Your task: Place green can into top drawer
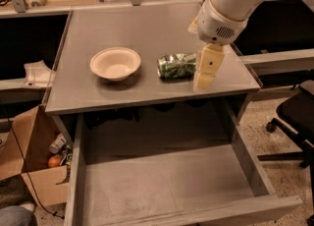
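Observation:
The green can lies on its side on the grey table, right of the middle, near the front edge. My gripper hangs from the white arm just right of the can, close to it, its cream fingers pointing down at the tabletop. The top drawer is pulled wide open below the table's front edge, its plain grey bottom bare.
A cream bowl stands on the table left of the can. A brown cardboard box with small items sits on the floor at the left. A black office chair stands at the right. Another desk runs along the back.

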`<state>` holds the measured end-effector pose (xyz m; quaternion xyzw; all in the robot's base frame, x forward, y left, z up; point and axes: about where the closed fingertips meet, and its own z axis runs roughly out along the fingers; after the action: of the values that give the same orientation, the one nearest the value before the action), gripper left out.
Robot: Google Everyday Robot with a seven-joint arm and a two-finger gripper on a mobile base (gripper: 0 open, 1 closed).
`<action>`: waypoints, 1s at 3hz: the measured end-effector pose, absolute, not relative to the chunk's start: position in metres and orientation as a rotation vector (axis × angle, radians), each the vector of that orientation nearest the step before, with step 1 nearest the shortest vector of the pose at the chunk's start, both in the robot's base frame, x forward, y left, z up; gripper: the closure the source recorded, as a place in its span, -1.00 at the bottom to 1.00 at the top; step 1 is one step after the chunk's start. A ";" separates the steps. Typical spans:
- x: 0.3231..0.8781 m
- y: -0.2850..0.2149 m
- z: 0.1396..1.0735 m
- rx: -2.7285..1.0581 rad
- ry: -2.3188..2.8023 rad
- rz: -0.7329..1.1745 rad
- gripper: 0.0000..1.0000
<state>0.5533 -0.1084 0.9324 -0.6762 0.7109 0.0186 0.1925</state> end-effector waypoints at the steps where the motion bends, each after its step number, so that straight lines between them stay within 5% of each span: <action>1: 0.554 -0.108 0.932 -1.898 1.995 0.052 -1.00; 3: 0.623 -0.110 0.899 -1.943 1.961 0.031 -1.00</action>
<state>0.6233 -0.1098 0.8986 -0.6911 0.6975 0.0109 0.1893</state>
